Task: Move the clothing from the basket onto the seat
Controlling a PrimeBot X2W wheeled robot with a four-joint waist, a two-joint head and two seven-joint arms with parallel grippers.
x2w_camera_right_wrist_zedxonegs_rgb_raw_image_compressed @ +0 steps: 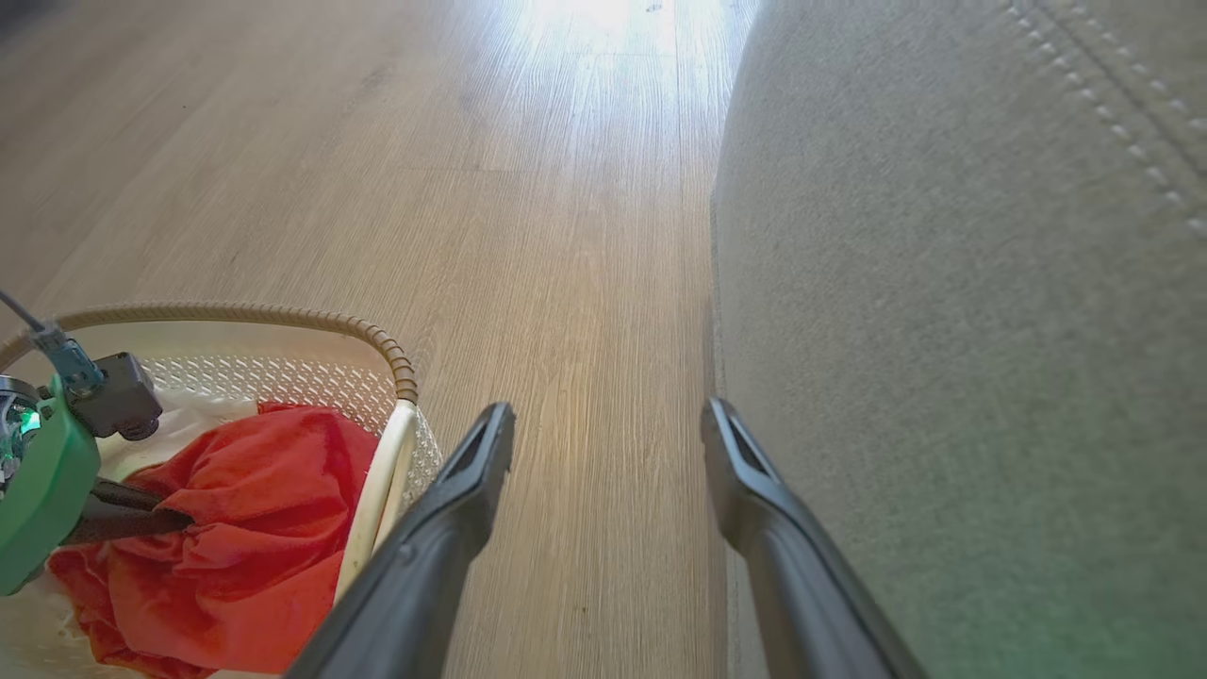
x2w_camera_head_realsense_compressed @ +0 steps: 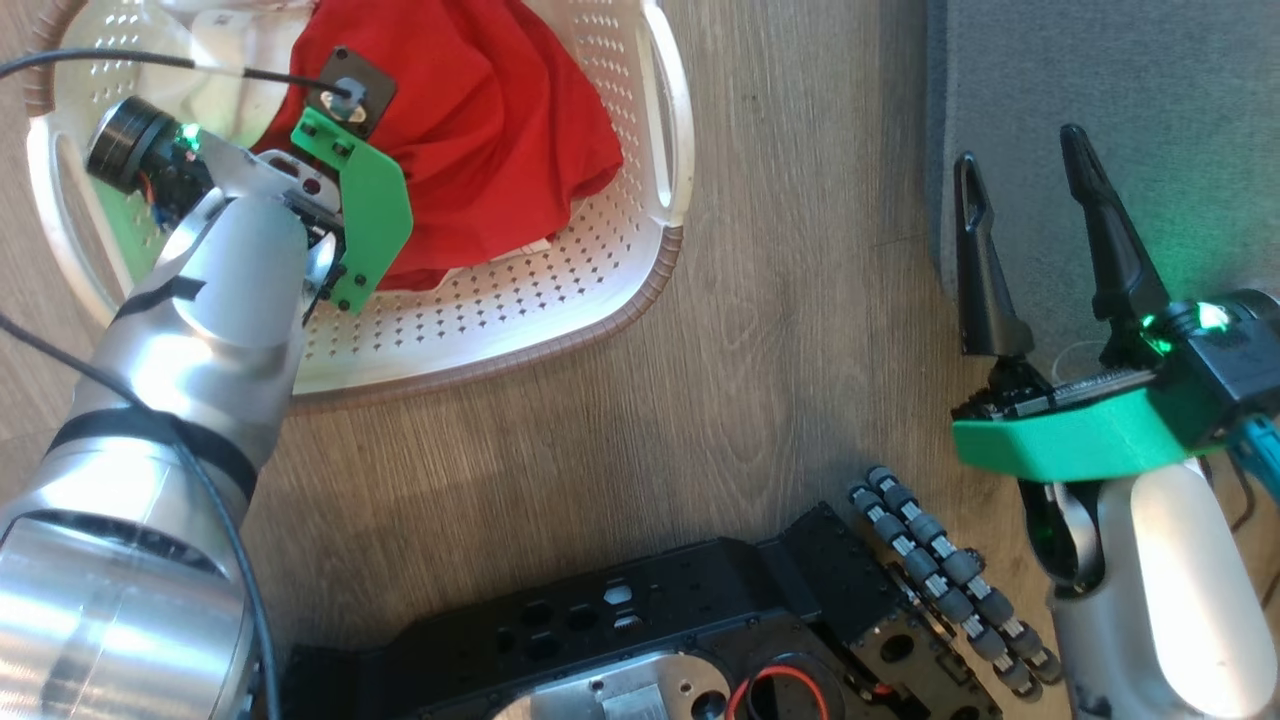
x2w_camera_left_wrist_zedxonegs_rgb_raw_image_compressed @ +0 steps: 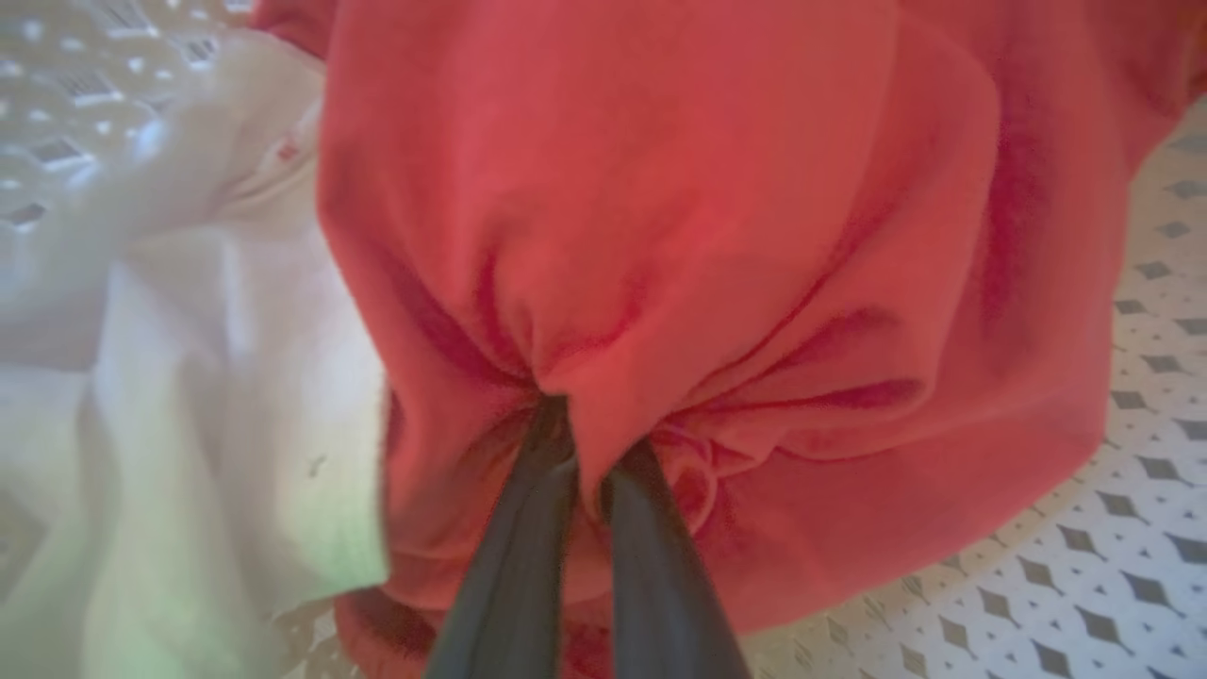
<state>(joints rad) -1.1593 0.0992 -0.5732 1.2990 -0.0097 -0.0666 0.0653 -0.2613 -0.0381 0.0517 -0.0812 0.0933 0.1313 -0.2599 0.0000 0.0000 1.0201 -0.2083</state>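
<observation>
Closest to me is my own black metal base (x2w_camera_head_realsense_compressed: pixel 650 620), sitting on the pale wood-grain plank floor (x2w_camera_head_realsense_compressed: pixel 780 350). Just past it on my right, the right gripper (x2w_camera_head_realsense_compressed: pixel 1020 150) hangs with its two long dark fingers spread wide and nothing between them. In the right wrist view one finger is over the floor and the other is at the edge of the large grey fabric-upholstered seat (x2w_camera_head_realsense_compressed: pixel 1150 100), where a line of light double stitching (x2w_camera_right_wrist_zedxonegs_rgb_raw_image_compressed: pixel 1113 123) runs near its corner.

On my left, my silver forearm (x2w_camera_head_realsense_compressed: pixel 210 300) reaches down into the small rectangular cream-white perforated plastic basket (x2w_camera_head_realsense_compressed: pixel 560 300) with its brown woven-look rim. The basket stands on the floor with a strip of bare boards between it and the seat. Inside it, the left gripper (x2w_camera_left_wrist_zedxonegs_rgb_raw_image_compressed: pixel 589 443) has its fingers pinched together on a bunched fold of the soft bright red fabric clothing (x2w_camera_head_realsense_compressed: pixel 480 120), and the cloth puckers into creases right at the tips. The clothing is heaped in the basket, spreading toward the handle on the seat's side. A crumpled white fabric (x2w_camera_left_wrist_zedxonegs_rgb_raw_image_compressed: pixel 189 377) lies touching it on the far side.
</observation>
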